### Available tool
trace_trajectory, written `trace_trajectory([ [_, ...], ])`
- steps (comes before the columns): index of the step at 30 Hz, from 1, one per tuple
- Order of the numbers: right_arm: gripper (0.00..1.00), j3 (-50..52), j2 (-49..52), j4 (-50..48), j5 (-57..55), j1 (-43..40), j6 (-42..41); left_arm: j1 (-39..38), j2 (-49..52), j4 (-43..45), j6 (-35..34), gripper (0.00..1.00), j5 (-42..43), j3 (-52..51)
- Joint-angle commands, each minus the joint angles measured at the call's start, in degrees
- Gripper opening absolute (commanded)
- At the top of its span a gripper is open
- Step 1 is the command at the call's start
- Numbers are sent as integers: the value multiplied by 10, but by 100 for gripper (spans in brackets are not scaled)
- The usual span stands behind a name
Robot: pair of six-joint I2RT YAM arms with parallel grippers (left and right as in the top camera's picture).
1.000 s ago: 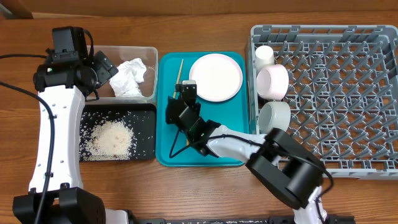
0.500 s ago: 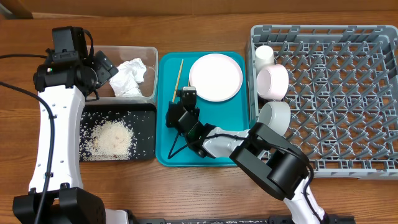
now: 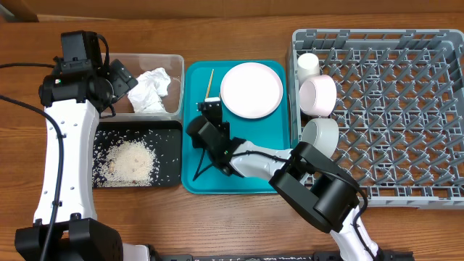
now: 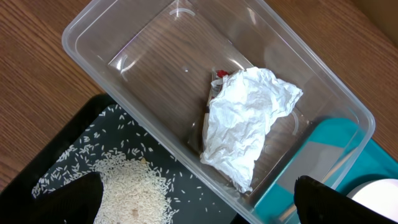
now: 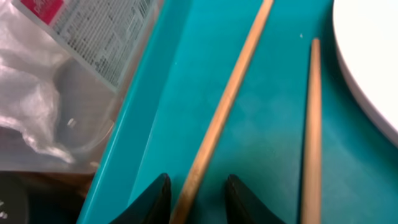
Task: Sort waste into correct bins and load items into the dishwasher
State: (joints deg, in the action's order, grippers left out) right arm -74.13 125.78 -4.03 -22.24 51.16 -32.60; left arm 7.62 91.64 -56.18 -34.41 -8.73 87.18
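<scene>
Right wrist view: the right gripper (image 5: 198,190), low over the teal tray (image 5: 267,130), straddles one chopstick (image 5: 227,99) with narrowly parted fingers (image 5: 241,200).

A brown wooden table (image 3: 239,36) fills the overhead view from edge to edge. Its top has long dark and light lines in the wood, running from side to side. The light is soft and even, and the wood shines a little. At the far left corner of the table sits a pale tan flat thing (image 3: 14,10), cut off by the view's edge. I cannot tell what it is.
</scene>
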Motion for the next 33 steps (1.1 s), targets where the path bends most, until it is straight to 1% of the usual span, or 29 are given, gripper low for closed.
trace_trajectory([
  [1,31,-49,23,75,15,3,16,2,2,-2,-7,100,2,7],
  [5,31,-109,23,153,72,2,46,2,2,-1,-7,100,2,7],
  [10,31,-161,23,214,133,0,45,2,2,-2,-7,100,2,7],
  [14,31,-166,23,229,132,0,41,2,2,-1,-7,100,2,7],
  [20,31,-165,23,249,99,-1,39,2,2,-1,-7,100,2,7],
  [33,31,-164,22,290,98,-3,39,2,2,-1,-7,99,2,7],
])
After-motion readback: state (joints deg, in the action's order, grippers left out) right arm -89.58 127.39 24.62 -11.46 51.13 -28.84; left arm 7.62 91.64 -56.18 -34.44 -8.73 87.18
